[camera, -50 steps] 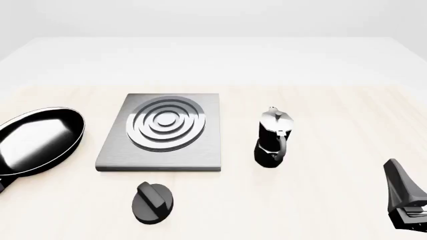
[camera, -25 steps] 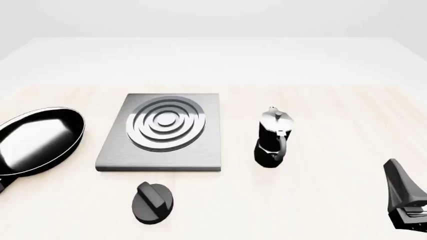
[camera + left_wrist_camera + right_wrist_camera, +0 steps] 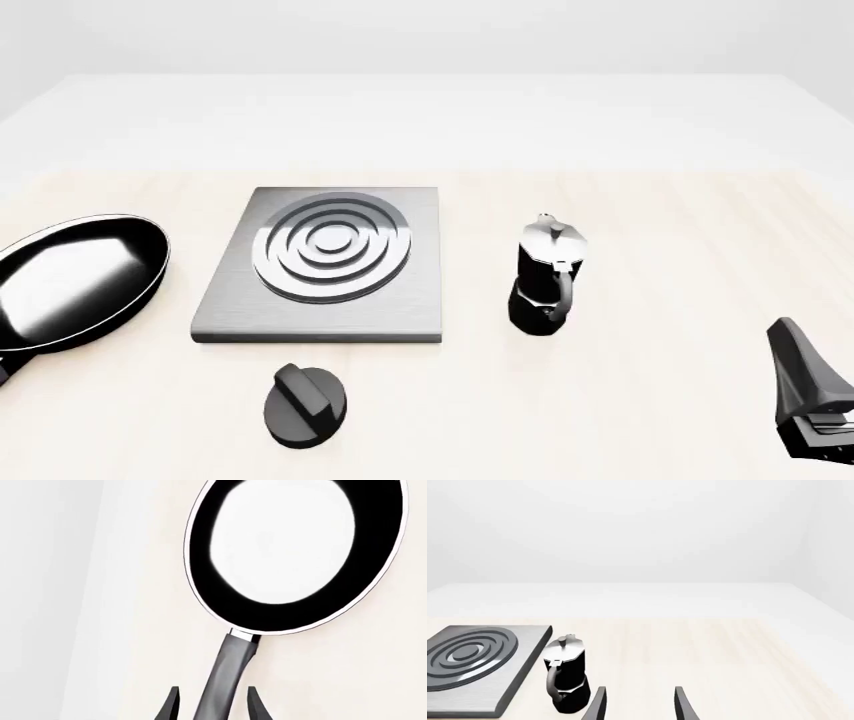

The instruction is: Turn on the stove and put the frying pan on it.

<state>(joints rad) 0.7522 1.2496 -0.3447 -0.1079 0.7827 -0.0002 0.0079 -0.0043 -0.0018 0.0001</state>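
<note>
The frying pan [image 3: 74, 280] is glossy black and lies on the table at the far left, left of the stove [image 3: 327, 262], a grey slab with raised rings. The black ridged knob [image 3: 306, 402] lies apart, in front of the stove. In the left wrist view the pan [image 3: 293, 555] fills the frame and its long handle [image 3: 230, 675] runs between the fingers of my left gripper [image 3: 212, 707], which is open with a gap on each side. My right gripper [image 3: 639, 707] is open and empty. It shows at the front right in the front view [image 3: 807, 395].
A black-and-silver moka pot [image 3: 547, 275] stands upright right of the stove, and it also shows in the right wrist view [image 3: 566, 680] beside the stove [image 3: 467, 665]. The left arm is outside the front view. The table's left edge runs close to the pan.
</note>
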